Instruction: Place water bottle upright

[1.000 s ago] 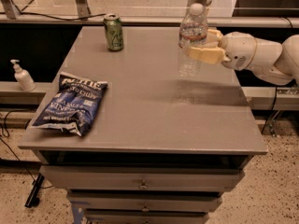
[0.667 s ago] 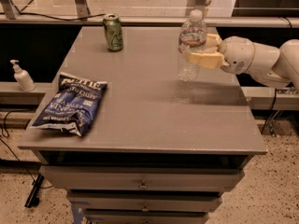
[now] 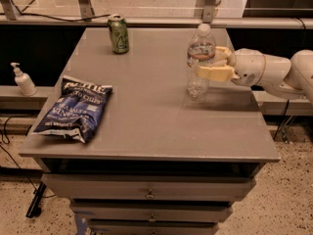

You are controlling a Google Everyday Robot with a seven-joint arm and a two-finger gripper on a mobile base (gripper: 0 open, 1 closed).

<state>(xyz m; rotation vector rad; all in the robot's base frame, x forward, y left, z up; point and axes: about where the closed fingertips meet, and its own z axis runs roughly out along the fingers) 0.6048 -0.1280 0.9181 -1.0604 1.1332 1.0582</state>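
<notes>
The water bottle (image 3: 199, 50) is a clear ribbed plastic bottle with a white cap and a label band. It stands upright over the right rear part of the grey table (image 3: 146, 111). Its base is at the tabletop or just above it; I cannot tell which. My gripper (image 3: 206, 62) reaches in from the right on the white arm (image 3: 274, 72). It is shut on the bottle's middle, with one cream finger in front of the bottle and the other behind it.
A green soda can (image 3: 118, 33) stands at the table's back left. A dark blue chip bag (image 3: 76, 109) lies at the front left. A small white pump bottle (image 3: 23, 80) stands on a ledge left of the table. Drawers are below the tabletop.
My gripper has lowered the upright bottle toward the tabletop, with the grip unchanged. The can and the chip bag have not moved.
</notes>
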